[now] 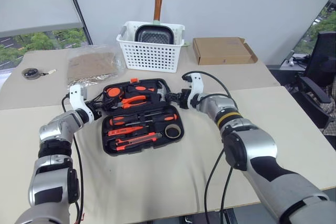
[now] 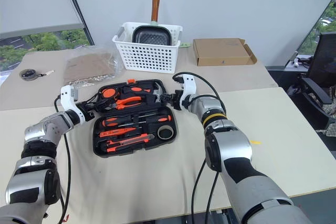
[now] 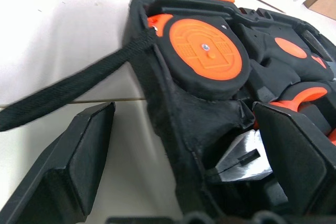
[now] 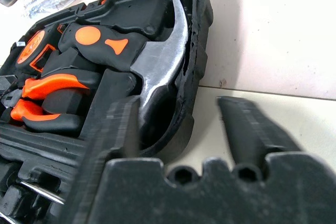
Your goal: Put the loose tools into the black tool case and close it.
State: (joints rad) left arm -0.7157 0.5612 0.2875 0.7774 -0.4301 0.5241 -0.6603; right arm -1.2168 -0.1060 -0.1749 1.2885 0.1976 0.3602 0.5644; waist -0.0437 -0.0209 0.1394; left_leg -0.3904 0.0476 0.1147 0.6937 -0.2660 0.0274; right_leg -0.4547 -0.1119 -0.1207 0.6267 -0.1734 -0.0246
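Observation:
The black tool case (image 1: pixel 108 148) lies open on the table. In its near half lie two black-and-orange screwdrivers (image 1: pixel 142 119), a slim orange tester screwdriver (image 1: pixel 126 129), an orange-black utility knife (image 1: pixel 137 141) and a tape roll (image 1: pixel 172 130). The far half holds pliers (image 1: pixel 135 99), a hammer (image 4: pixel 157 61) and a round tape measure (image 3: pixel 205 51). My left gripper (image 1: pixel 100 109) is open, its fingers astride the far half's left wall by the black cord (image 3: pixel 68 93). My right gripper (image 1: pixel 170 98) straddles the far half's right wall, with one finger (image 4: pixel 252 129) outside and clear of the rim.
A white perforated basket (image 1: pixel 152 51) holding a pan stands behind the case. A brown cardboard box (image 1: pixel 223 50) lies at the back right, and a crinkled bag (image 1: pixel 92 65) and a small round object (image 1: pixel 31 73) at the back left. A black chair (image 1: pixel 320 72) stands beyond the table's right edge.

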